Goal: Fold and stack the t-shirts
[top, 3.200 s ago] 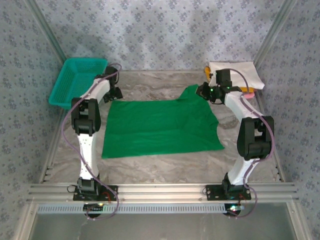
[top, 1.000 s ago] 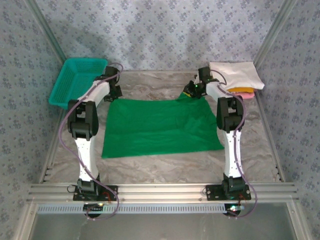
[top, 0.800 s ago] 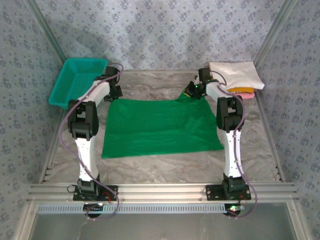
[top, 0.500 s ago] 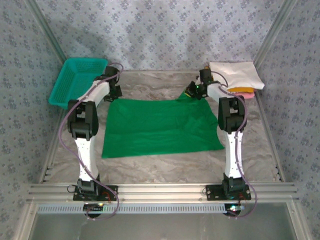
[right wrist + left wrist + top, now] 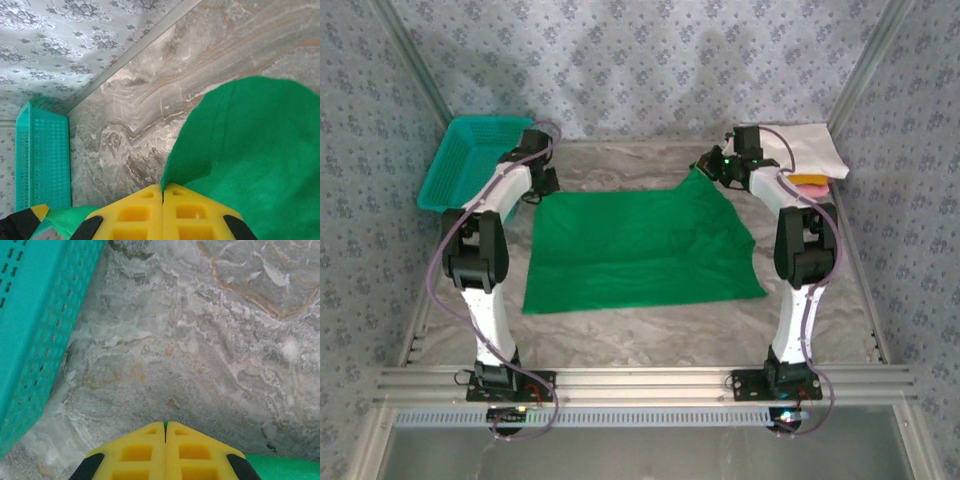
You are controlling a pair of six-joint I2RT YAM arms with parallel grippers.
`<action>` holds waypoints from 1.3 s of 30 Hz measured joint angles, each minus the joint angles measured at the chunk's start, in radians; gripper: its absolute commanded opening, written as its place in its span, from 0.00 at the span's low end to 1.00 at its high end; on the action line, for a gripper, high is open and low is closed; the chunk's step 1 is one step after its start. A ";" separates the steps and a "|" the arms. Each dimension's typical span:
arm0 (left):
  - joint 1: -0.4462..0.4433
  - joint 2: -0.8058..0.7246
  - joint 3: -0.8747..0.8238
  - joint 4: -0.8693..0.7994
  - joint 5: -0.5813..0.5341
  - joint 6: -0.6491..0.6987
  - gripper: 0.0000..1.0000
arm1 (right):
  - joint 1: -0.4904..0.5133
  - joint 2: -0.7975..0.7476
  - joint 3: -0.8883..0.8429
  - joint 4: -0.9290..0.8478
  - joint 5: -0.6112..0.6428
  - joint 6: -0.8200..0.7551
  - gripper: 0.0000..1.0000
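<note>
**Green t-shirt** (image 5: 640,245): plain bright green cloth, short-sleeved. It is spread mostly flat at the middle of the marbled grey table (image 5: 620,330), with its near hem toward the arm bases. There are soft creases along its right side, and its far right corner is drawn up into a peak.

**Folded t-shirts**: a stack at the table's far right corner. The white t-shirt (image 5: 800,148) lies on top. The edges of the orange-yellow t-shirt (image 5: 810,180) and the pink t-shirt (image 5: 817,188) show beneath it on the near side.

**Right gripper** (image 5: 712,165): sits at the raised peak.
- Right wrist view: the jaws of this gripper (image 5: 162,189) are pressed together on the green cloth (image 5: 250,145).
- The cloth fans out from the pinch with one seam line across it, a detail too small to see from above.

**Left gripper** (image 5: 546,183): sits at the shirt's far left corner.
- Left wrist view: the yellow pads (image 5: 140,452) of this gripper (image 5: 165,426) meet with a thread of green in the seam between them, so the jaws are clamped on the shirt's edge.
- More green (image 5: 285,467) shows at the lower right of that view.

**Teal mesh basket** (image 5: 470,160): stands at the far left, tilted against the wall.
- Left wrist view: its perforated side (image 5: 35,315) is close by.
- Right wrist view: it shows small (image 5: 42,160) at the foot of the patterned backdrop (image 5: 75,30).
</note>
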 measured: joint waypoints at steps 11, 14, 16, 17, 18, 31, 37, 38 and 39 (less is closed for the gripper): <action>0.000 -0.118 -0.152 0.006 -0.024 0.024 0.00 | 0.015 -0.116 -0.185 0.021 0.047 0.037 0.00; 0.000 -0.152 -0.180 0.015 -0.027 0.025 0.00 | 0.020 -0.150 -0.208 0.023 0.055 0.044 0.00; 0.000 -0.178 -0.214 0.019 -0.031 0.025 0.00 | 0.026 -0.179 -0.226 0.022 0.063 0.045 0.00; 0.000 -0.192 -0.234 0.021 -0.035 0.025 0.00 | 0.030 -0.198 -0.240 0.021 0.069 0.048 0.00; 0.000 -0.203 -0.253 0.022 -0.038 0.025 0.00 | 0.033 -0.219 -0.254 0.019 0.077 0.048 0.00; -0.010 -0.316 -0.460 0.020 -0.045 0.024 0.00 | 0.055 -0.401 -0.505 0.013 0.138 0.094 0.00; -0.013 -0.313 -0.481 0.021 -0.058 0.025 0.00 | 0.063 -0.397 -0.499 0.000 0.108 0.054 0.38; -0.014 -0.310 -0.481 0.023 -0.060 0.025 0.00 | 0.061 -0.388 -0.465 -0.022 0.096 0.036 0.39; -0.013 -0.306 -0.481 0.024 -0.060 0.026 0.00 | 0.056 -0.372 -0.420 -0.041 0.081 0.016 0.36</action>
